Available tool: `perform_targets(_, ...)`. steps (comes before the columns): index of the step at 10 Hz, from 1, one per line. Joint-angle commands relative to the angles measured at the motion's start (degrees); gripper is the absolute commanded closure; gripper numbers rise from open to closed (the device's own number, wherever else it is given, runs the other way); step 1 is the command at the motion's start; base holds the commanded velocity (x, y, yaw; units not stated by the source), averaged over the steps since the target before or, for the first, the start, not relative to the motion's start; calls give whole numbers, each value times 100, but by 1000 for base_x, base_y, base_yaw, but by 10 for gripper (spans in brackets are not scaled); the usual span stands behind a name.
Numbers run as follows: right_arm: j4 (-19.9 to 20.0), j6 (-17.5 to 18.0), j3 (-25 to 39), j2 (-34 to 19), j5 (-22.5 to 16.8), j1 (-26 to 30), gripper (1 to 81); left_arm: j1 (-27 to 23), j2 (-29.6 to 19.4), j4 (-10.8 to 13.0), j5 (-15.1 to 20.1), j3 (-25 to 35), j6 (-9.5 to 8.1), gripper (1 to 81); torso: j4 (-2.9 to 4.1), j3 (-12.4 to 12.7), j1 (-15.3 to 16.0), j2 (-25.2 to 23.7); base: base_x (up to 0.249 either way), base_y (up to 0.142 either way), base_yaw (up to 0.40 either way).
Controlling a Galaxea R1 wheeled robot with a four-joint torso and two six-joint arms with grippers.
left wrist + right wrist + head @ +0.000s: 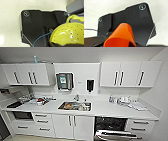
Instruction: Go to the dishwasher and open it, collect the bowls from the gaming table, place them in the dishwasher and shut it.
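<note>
The dishwasher (110, 123) is built in under the white counter at the lower right of the head view. Its dark inside shows, and its steel door (115, 135) is folded down toward me. A pale yellow-green bowl (68, 34) with small holes and a loop handle hangs over the pale floor in the left wrist view. My left gripper (58, 44) is shut on its rim. An orange-red bowl (121, 36) sits in the right wrist view with my right gripper (132, 44) shut on it. The gaming table is out of view.
A sink (75, 106) full of dishes sits mid-counter, with white cabinet doors (72, 125) below it. A drawer stack (42, 122) and a microwave niche (22, 115) lie to the left. More drawers (140, 125) and a wall flank the dishwasher's right. Dishes (123, 100) stand on the counter above.
</note>
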Motion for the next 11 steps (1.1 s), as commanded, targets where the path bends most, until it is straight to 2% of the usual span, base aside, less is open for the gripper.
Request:
perform_targets(1,-19,-15,-19,-60,-186,306,811,-277,-87,32,169,18,2,811,0,0,0,0,142,-75,0)
perform_targets(10,-19,-15,-19,-60,-186,306,811,-259,-96,32,160,17,2,811,0,2,-11,-2,142,-73,0)
perform_targets(11,-19,-15,-19,-60,-186,306,811,-259,-96,32,160,17,2,811,0,2,-11,-2,137,0,0)
